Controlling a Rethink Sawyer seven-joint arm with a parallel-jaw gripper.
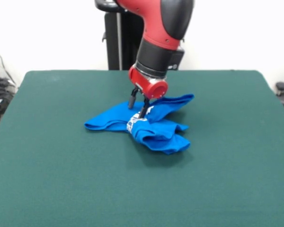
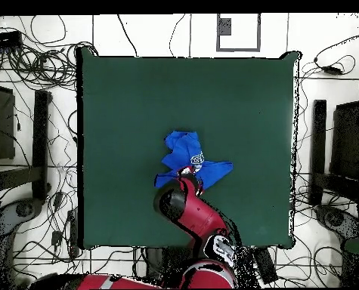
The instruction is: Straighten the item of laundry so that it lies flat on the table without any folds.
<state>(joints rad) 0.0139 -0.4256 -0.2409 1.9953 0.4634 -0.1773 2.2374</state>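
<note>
The blue item of laundry [image 1: 157, 134] lies crumpled near the middle of the green table [image 1: 61, 179]. It is bunched into folds on the right, one flap stretches out to the left, and white lettering shows at its middle. My gripper [image 1: 137, 107] comes down on its near-base side, open. One finger [image 1: 143, 112] touches the cloth by the lettering and the other stands just inside the cloth's rim. From overhead, the item of laundry [image 2: 184, 153] sits just beyond the arm's wrist on the table [image 2: 122, 106], and the gripper [image 2: 188, 176] is mostly hidden under the wrist.
The red and black arm [image 2: 197, 219] reaches in over the table's near-base edge. Cables and dark stands [image 2: 38, 151] lie on the floor around the table.
</note>
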